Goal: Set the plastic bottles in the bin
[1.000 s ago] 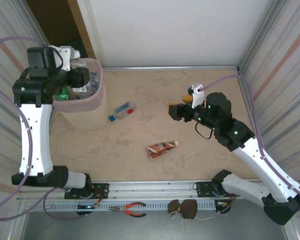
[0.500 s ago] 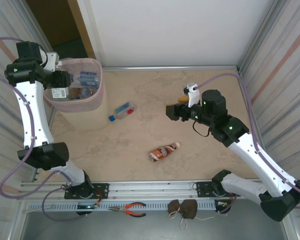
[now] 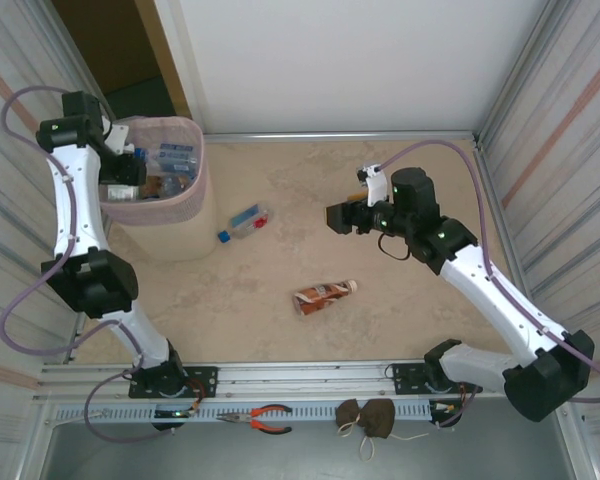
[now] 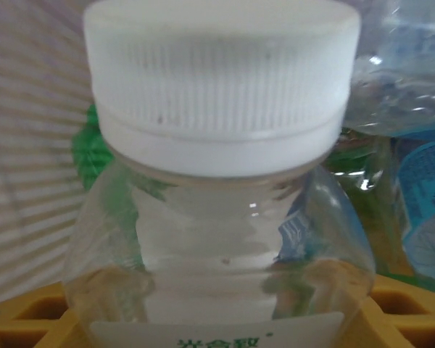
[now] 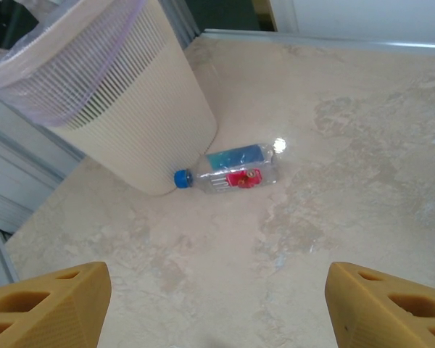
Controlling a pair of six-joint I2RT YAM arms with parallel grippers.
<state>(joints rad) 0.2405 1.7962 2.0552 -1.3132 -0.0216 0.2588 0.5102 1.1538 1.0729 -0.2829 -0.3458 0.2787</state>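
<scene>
While left jaws stay pinching white-capped bottle (image 4: 217, 217) over bin (image 3: 176, 232), right jaws, spread, edged leftward.

The white-capped bottle (image 4: 217, 217) sat so close to the left wrist camera that it was blurred; the lower edge cut off its body and most of its white label. The fingers (image 4: 29, 319) of the left hand (image 4: 217, 297) were cropped to yellow corners. Other bottles (image 4: 413, 181) behind were a green and blue smear. From above, the left arm (image 3: 75, 200) hid part of the bin (image 3: 180, 235). In the right wrist view the bin ran off the left and top edges, the right hand (image 5: 217, 268) was cropped below, and the label on the blue-capped bottle (image 5: 232, 170) was too small to read.
</scene>
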